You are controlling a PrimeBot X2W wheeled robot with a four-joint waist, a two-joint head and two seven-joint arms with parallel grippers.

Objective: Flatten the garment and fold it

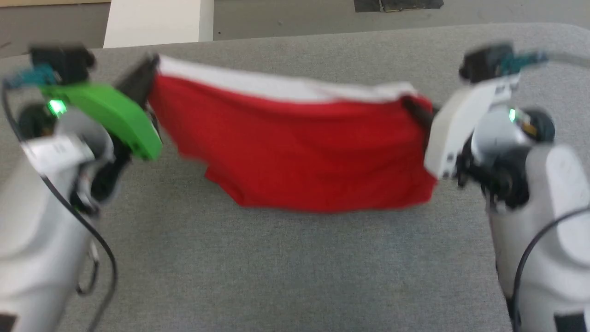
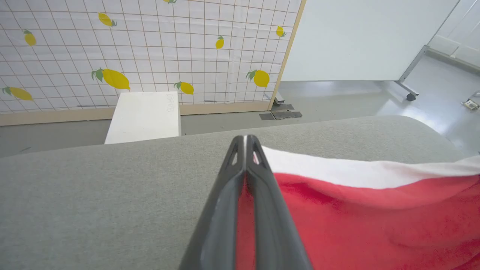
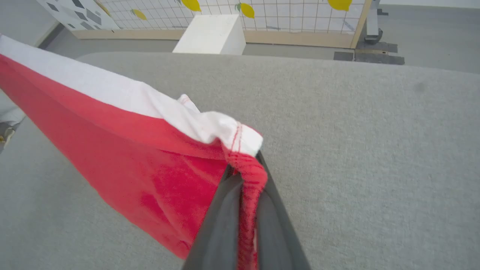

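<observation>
Gripping the garment (image 1: 299,152) at its left end with the left tool (image 1: 148,71), its right end with the right tool (image 1: 412,106); stretched taut above the tabletop (image 1: 276,267), probably to pull wrinkles out before laying flat.

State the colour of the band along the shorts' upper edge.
White band on red fabric shorts; left wrist view best.

The shorts (image 1: 304,147) are bright red, with a white band along the edge stretched between the end effectors and red stitching crossing its corner at the right end effector (image 3: 244,170). Both have dark grey fingers (image 2: 270,210); the left end effector (image 2: 244,144) has a green housing (image 1: 110,113), the right a white one. Beneath them the counter (image 1: 276,267) is flecked grey, and beyond the tips a white backdrop (image 2: 150,48) carries a brown grid and yellow lemons (image 2: 115,78) with green leaves.
</observation>
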